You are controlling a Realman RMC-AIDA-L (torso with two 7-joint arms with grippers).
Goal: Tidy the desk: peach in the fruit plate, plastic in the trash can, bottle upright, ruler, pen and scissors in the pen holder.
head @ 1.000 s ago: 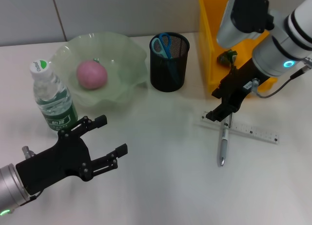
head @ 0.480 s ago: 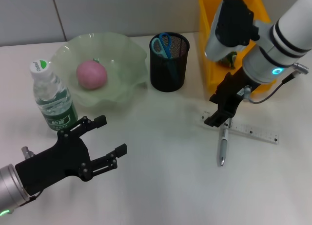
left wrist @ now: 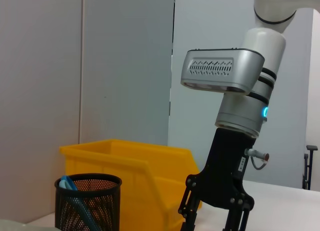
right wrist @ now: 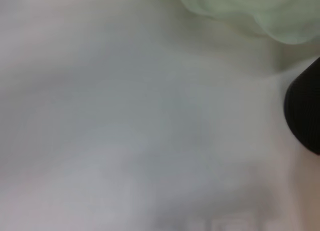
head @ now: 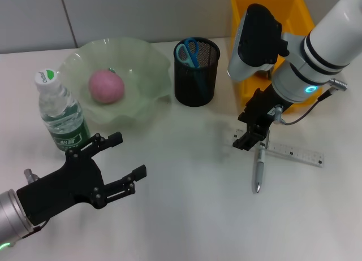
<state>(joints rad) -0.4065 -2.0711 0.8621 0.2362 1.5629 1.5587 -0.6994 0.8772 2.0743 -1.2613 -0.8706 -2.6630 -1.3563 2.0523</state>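
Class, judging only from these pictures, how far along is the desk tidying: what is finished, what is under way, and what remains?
Done: the peach lies in the fruit plate, the bottle stands upright, the scissors sit in the pen holder. Under way: the right gripper, open, hovers over the pen and ruler. Left: both lie on the desk. The left gripper idles open.

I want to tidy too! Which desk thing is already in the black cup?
The scissors, blue handles poking out of the pen holder. The pen and ruler lie on the desk.
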